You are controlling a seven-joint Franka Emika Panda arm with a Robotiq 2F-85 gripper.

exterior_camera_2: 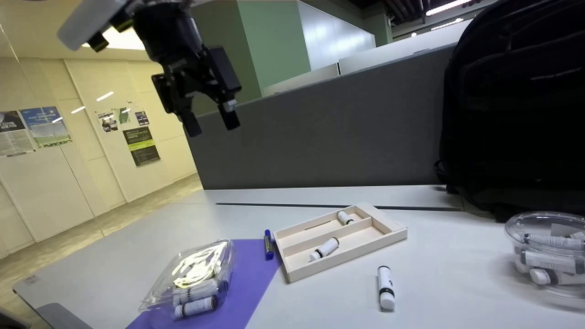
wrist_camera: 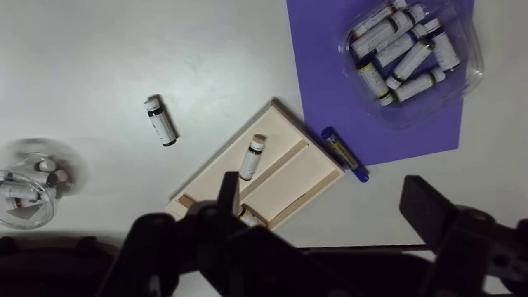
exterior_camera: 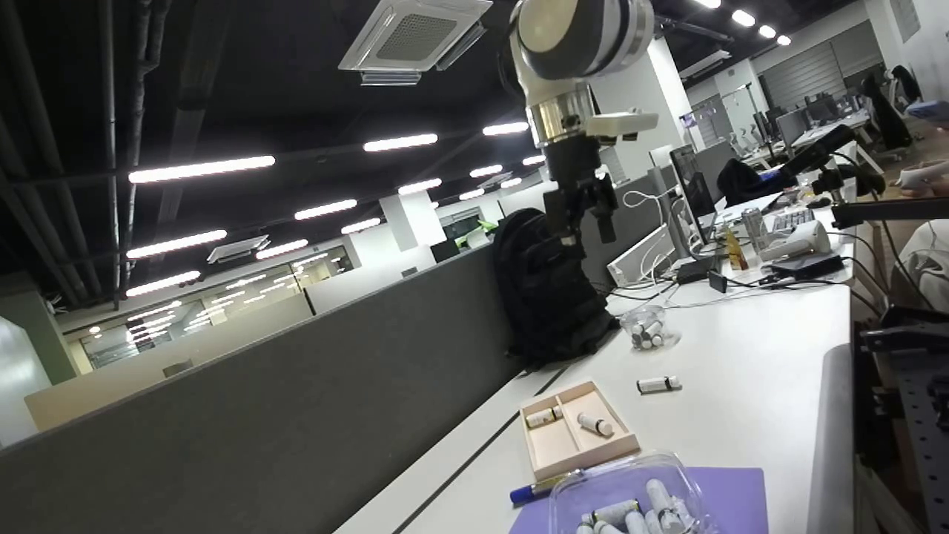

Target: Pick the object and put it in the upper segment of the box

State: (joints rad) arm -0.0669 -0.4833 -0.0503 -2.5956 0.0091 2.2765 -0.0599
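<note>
Black two-fingered gripper (exterior_camera_2: 211,124) above a white table (wrist_camera: 103,53), fingers spread well apart with nothing between them. On the table lies the box (wrist_camera: 293,181), a shallow rectangular tray of pale wood, split lengthwise by a divider. Its two long compartments each hold a cylindrical vial: a white-capped vial (wrist_camera: 249,163) with dark neck ring and white label, and a second vial (wrist_camera: 250,217), partly hidden by a finger in the wrist view. The loose vial (wrist_camera: 161,123), likewise capped and labelled, lies near the box. Print on the labels is too small to read, as on the blue-ended marker (wrist_camera: 350,160) at a corner of the purple sheet (wrist_camera: 321,82). A clear plastic tub (wrist_camera: 477,73) on this sheet and a clear round jar (exterior_camera_2: 514,237) contain further labelled vials (wrist_camera: 410,64). Wall posters (exterior_camera_2: 45,127), in an exterior view, bear illegible text.
</note>
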